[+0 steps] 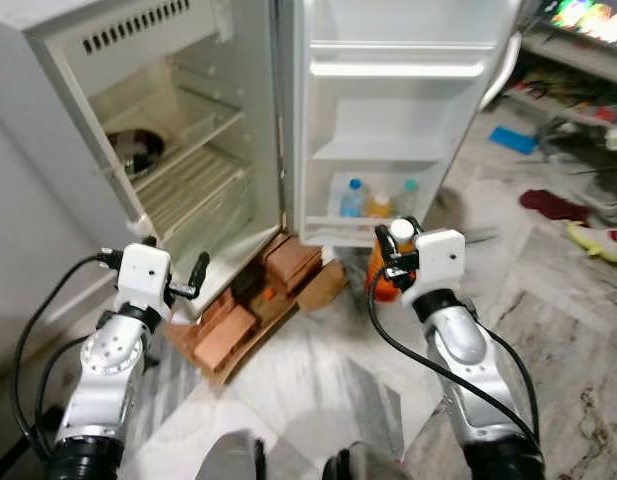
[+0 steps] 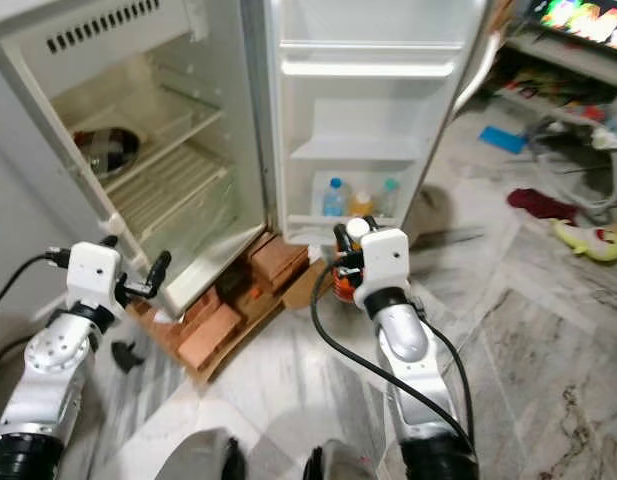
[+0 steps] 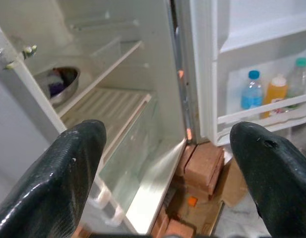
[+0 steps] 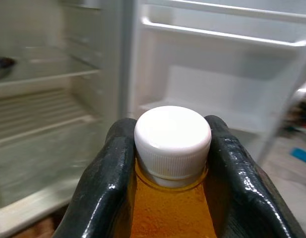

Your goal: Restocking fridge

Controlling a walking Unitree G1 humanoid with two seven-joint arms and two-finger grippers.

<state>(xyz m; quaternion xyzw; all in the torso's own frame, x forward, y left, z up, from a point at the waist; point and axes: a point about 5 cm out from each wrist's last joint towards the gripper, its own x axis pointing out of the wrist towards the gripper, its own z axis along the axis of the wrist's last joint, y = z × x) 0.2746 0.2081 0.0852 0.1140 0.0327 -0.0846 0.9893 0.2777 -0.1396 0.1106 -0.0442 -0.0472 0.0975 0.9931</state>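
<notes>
My right gripper [image 1: 396, 248] is shut on an orange juice bottle [image 1: 380, 277] with a white cap [image 4: 172, 144], held just in front of the open fridge door [image 1: 388, 110]. The two black fingers [image 4: 105, 193] clamp the bottle's neck. The door's bottom shelf [image 1: 373, 225] holds three bottles: blue-capped [image 1: 352, 199], orange [image 1: 379, 207] and green-capped [image 1: 408, 196]. My left gripper [image 1: 178, 275] is open, empty, near the lower front corner of the fridge body [image 1: 168, 150]. A metal bowl [image 1: 136, 152] sits on an inner shelf.
The fridge stands on red bricks [image 1: 228, 330] and cardboard [image 1: 323, 285]. Clothes and clutter [image 1: 578, 215] lie on the marble floor at the right, below a low shelf [image 1: 578, 50]. Open floor [image 1: 318, 390] lies between my arms.
</notes>
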